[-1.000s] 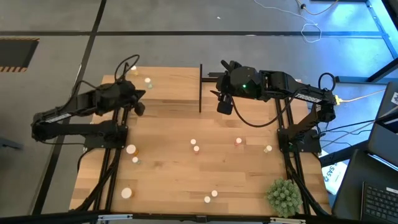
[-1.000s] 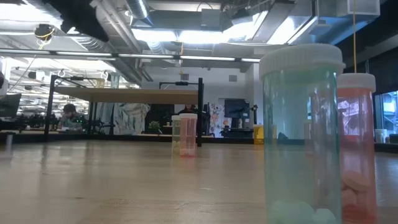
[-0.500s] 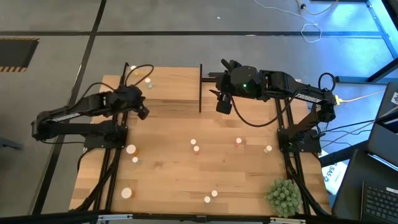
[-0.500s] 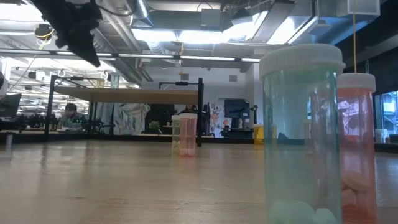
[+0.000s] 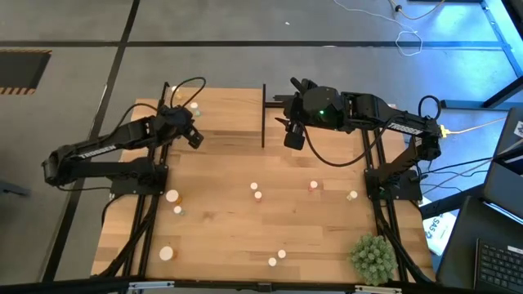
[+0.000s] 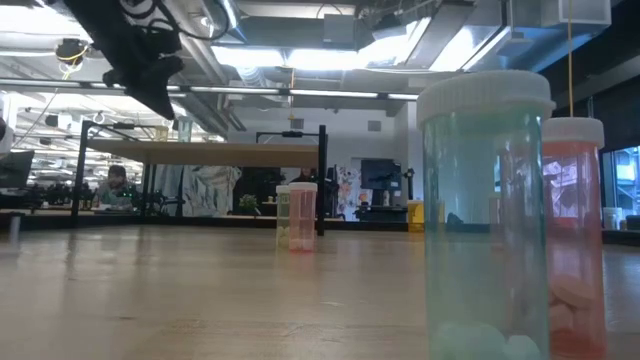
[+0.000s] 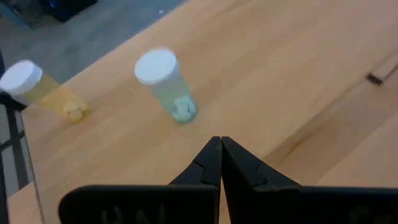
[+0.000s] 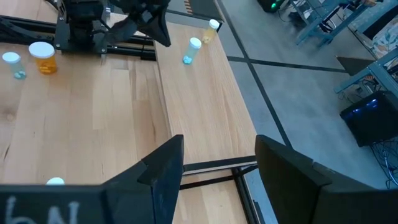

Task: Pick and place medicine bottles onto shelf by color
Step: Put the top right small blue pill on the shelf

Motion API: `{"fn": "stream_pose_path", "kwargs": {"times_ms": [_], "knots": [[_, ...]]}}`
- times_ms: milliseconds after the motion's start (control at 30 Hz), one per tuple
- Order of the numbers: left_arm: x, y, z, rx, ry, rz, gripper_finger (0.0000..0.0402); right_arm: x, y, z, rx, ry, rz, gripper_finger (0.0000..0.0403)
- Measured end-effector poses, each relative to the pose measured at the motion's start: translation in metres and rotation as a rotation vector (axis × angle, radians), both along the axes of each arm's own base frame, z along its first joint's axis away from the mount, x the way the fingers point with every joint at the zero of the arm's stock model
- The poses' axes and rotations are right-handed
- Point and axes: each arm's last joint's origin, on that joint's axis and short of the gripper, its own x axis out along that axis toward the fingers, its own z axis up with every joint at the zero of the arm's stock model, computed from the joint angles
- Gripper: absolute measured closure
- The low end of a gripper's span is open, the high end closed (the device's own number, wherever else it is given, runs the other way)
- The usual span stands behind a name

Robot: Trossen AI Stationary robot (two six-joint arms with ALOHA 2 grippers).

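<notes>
Counting eleven medicine bottles (image 5: 254,187) in all from above: nine standing scattered on the worktop (image 5: 221,229) and two sitting on the shelf (image 5: 229,118) at the far left end. Counting one shelf, with a black post (image 5: 263,114) rising at its right edge, and one spiky plant ball (image 5: 372,255) sitting at the near right corner.

On the worktop, grouping as three down the left side, two touching or nearly so at the middle, two further right and well apart, and two side by side near the front edge. On the shelf, showing as a pale green bottle (image 7: 163,84) and an orange bottle (image 7: 37,87), both white-capped and near each other.

Reaching in from the left side with the left gripper (image 5: 194,137), hanging over the shelf's left part, just short of the two bottles there, fingers (image 7: 208,165) pressed together and holding nothing.

Stretching in from the right with the right gripper (image 5: 294,137), hovering just past the black post, pointing down toward the worktop, fingers (image 8: 165,165) spread apart and carrying nothing.
</notes>
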Motion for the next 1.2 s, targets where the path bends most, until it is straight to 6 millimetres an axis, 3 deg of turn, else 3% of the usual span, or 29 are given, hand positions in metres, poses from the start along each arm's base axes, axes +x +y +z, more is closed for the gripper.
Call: {"fn": "stream_pose_path", "kwargs": {"times_ms": [800,1200], "knots": [[0.008,0.022,-0.012,-0.068,0.064,0.01,0.0401,0.0,0.0,0.0,0.017,-0.01,-0.013,0.0202],[0.005,0.028,-0.012,-0.06,0.065,0.033,0.0402,-0.001,-0.011,0.0,0.019,-0.011,-0.049,0.0202]]}}
